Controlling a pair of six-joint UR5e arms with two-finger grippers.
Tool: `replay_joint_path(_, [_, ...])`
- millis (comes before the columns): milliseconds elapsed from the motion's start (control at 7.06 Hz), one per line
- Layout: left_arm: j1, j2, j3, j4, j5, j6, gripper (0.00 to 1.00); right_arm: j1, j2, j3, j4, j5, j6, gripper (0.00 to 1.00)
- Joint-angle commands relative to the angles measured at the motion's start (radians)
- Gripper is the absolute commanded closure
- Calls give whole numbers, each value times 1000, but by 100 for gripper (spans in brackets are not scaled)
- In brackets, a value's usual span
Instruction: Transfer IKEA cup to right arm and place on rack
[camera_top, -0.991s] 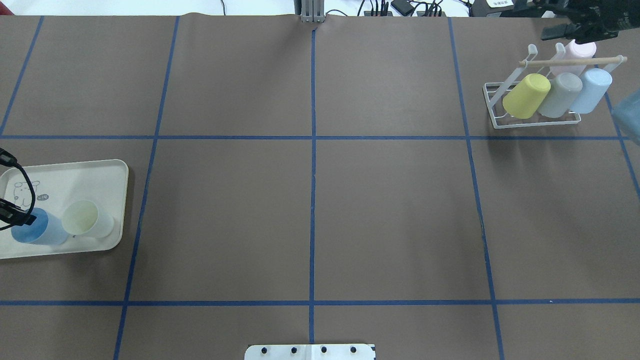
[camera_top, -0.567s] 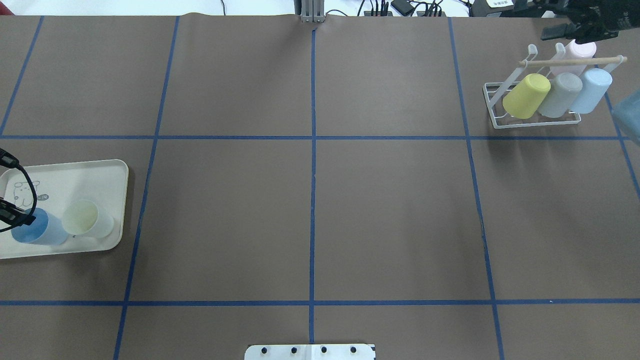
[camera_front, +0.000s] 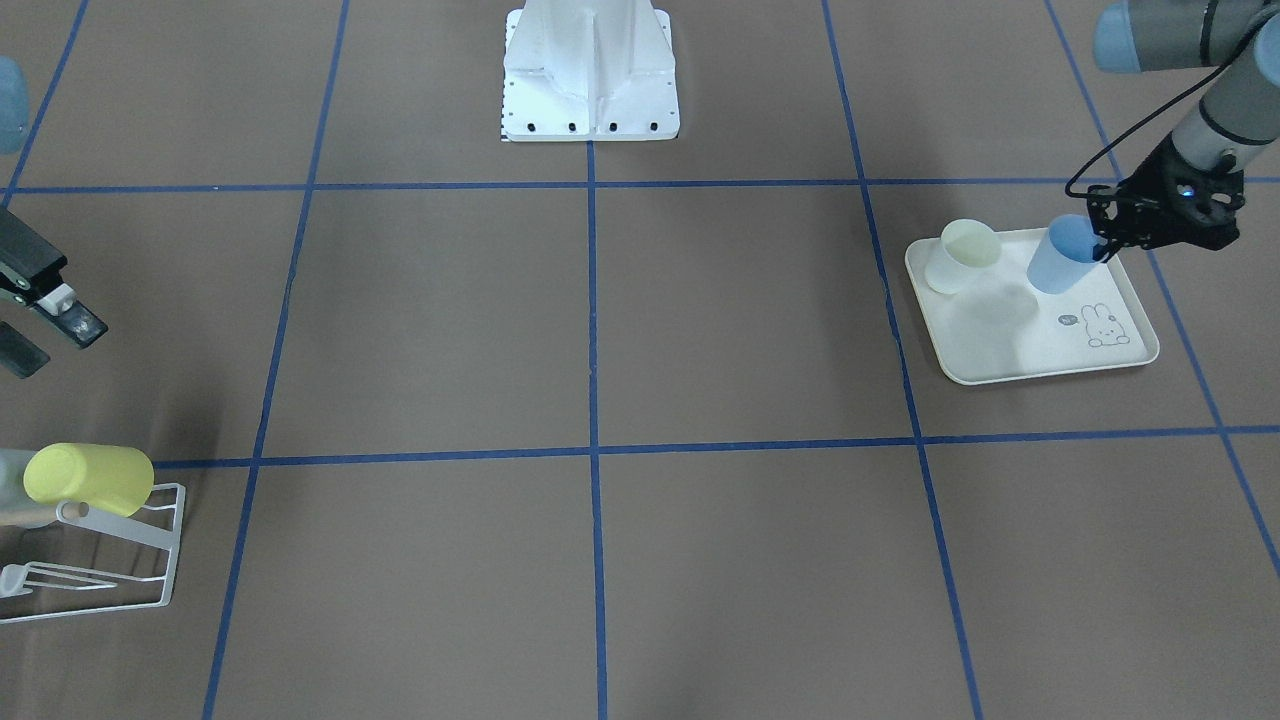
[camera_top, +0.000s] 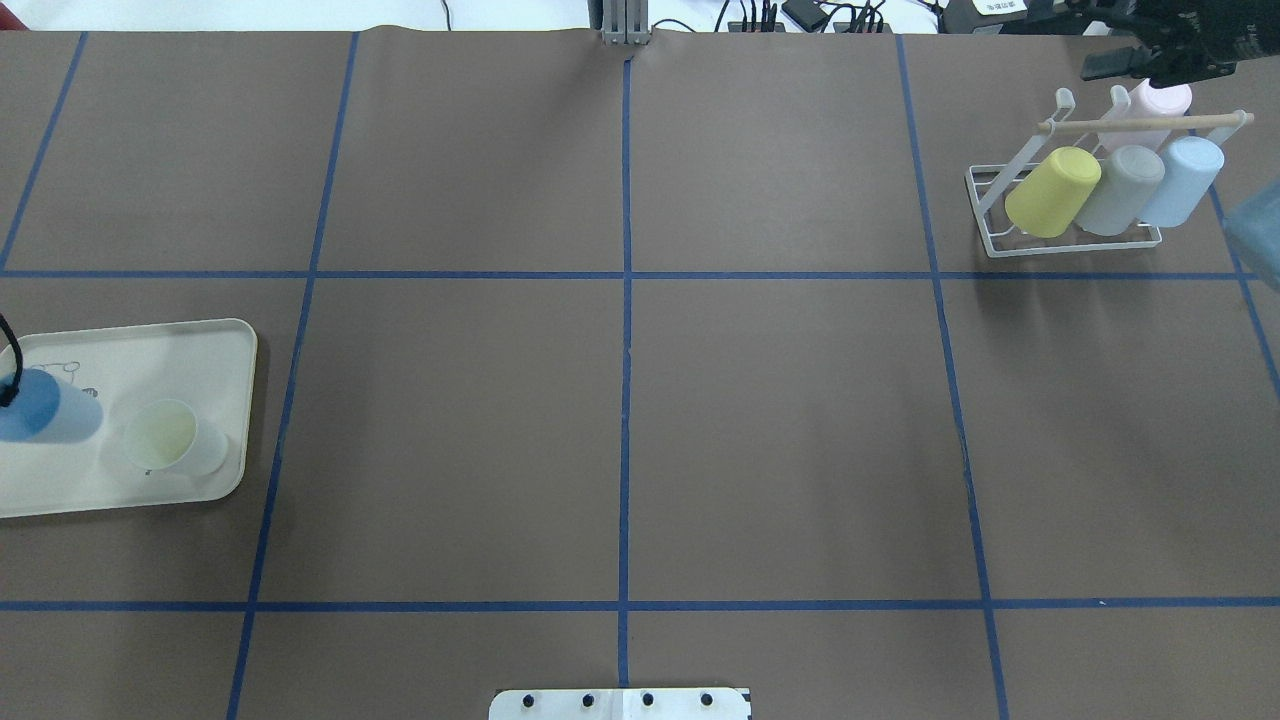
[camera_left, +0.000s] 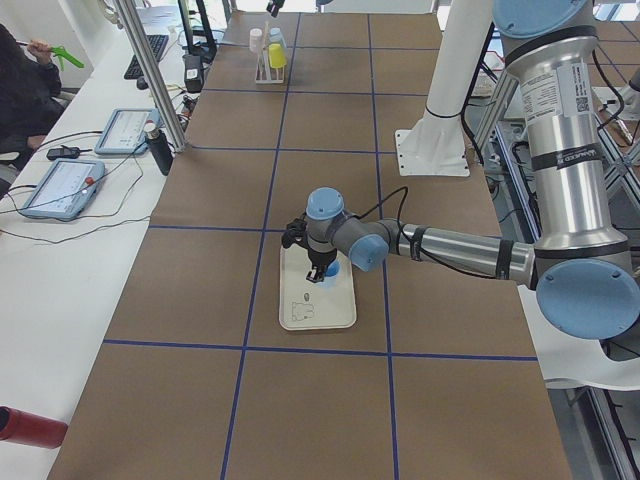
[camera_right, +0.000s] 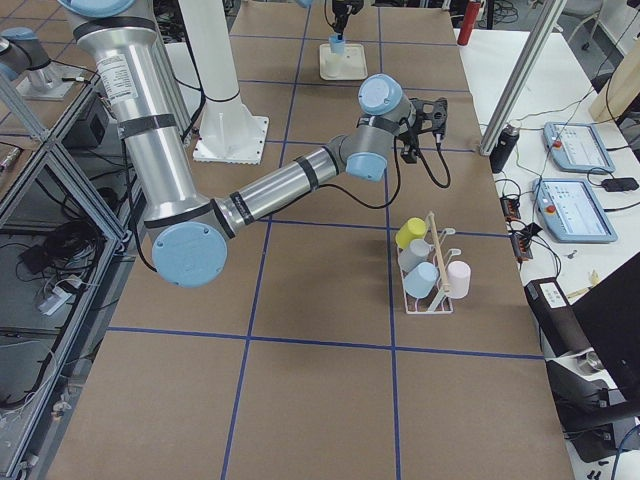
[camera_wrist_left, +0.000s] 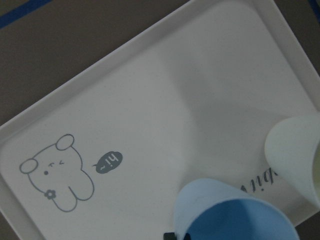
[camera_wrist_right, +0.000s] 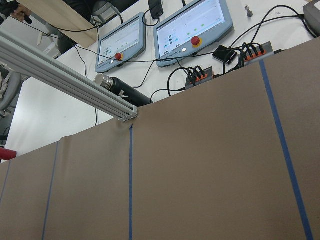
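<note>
Overhead, blue cup (camera_top: 45, 418) partly off-frame.

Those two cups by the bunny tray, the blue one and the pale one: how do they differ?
The blue cup is light blue; the pale cup is creamy yellow-white. The blue cup is upright, its rim pinched in the jaws of the left gripper; the pale cup stands upright and untouched on the tray. Both are plain, handle-free tumblers.

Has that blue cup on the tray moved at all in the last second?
Yes. In the overhead view the blue cup has shifted up and left, away from the pale yellow cup that stands beside it on the tray.
</note>
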Motion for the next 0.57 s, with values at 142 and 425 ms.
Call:
replay_joint_path(142, [-217, -107, 12, 2, 37, -72, 100, -18, 0, 9, 0, -3, 7, 0])
replay_joint_path(425, [-216, -234, -6, -15, 35, -368, 100, -41, 8, 3, 0, -7, 7, 0])
